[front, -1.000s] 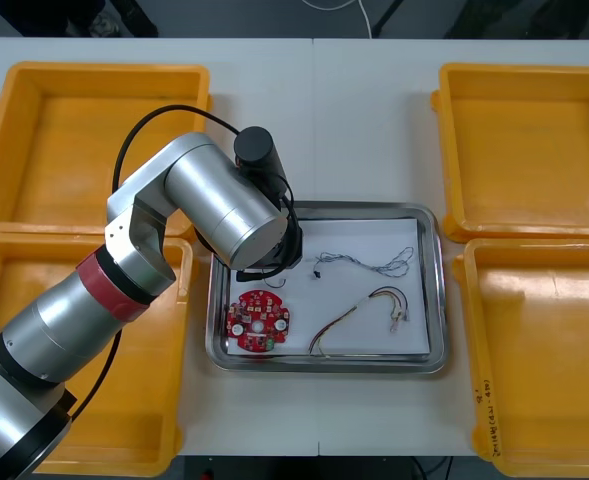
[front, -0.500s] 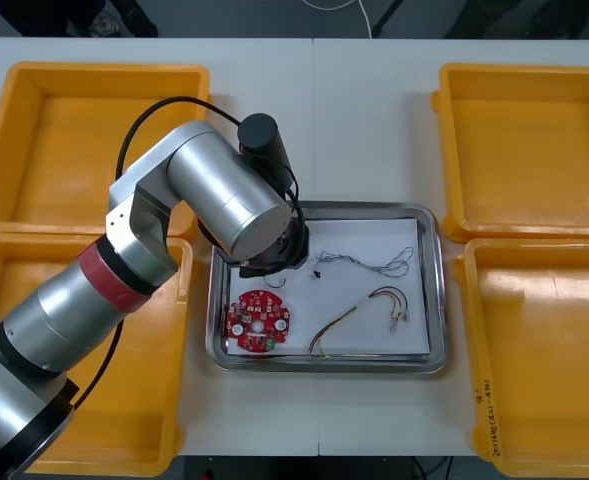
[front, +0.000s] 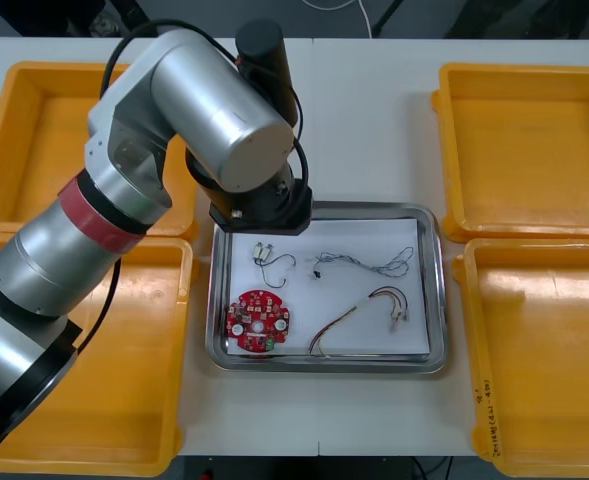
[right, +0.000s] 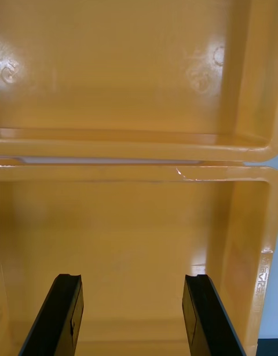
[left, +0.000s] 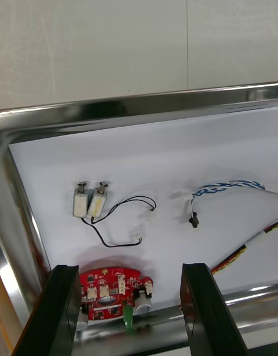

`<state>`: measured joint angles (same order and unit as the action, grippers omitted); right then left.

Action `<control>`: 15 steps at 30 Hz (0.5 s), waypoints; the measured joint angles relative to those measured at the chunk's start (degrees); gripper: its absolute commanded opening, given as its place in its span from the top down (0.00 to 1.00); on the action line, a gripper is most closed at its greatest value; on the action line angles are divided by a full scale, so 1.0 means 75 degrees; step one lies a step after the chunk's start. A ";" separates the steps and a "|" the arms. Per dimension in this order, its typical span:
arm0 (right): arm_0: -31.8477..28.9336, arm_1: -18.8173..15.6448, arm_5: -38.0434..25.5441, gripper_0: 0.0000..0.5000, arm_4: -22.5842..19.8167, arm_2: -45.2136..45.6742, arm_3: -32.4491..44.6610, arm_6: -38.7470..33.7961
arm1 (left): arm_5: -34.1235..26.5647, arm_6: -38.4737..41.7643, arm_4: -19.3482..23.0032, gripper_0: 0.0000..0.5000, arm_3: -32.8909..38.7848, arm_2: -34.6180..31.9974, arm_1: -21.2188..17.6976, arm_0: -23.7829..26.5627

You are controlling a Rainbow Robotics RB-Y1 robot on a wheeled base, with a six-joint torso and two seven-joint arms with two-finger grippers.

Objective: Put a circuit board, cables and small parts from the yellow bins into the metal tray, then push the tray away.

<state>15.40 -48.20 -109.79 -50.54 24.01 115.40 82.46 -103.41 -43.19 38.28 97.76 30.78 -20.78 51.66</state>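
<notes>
Red circuit board [front: 258,322], small metal parts [left: 90,201] and cables [left: 226,186] are seen in the metal tray [front: 436,300]; the left gripper [left: 128,272] is held above it, fingers [left: 61,309] spread; the right gripper [right: 132,281], spread too, over yellow bins [right: 139,72]

The left gripper [left: 128,268] hangs over the metal tray [front: 436,290] at its left end; bare table [front: 364,120] lies beyond.
</notes>
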 measured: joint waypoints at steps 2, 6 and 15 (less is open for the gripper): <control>0.0000 0.0000 0.0000 0.00 0.0000 0.0004 0.0000 0.0000 | -0.0166 0.0000 0.0199 0.00 0.0008 -0.0215 -0.0082 0.0164; 0.0000 0.0000 0.0000 0.00 0.0000 0.0004 0.0001 0.0000 | -0.0500 0.0000 0.0555 0.00 0.0014 -0.0634 -0.0282 0.0490; -0.0001 0.0001 0.0000 0.00 -0.0009 0.0006 0.0003 0.0000 | -0.0811 0.0000 0.1415 0.00 0.0022 -0.1174 -0.1130 0.1050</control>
<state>15.39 -48.19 -109.79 -50.61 24.06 115.43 82.46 -109.50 -43.19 48.89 97.93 21.97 -29.26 59.53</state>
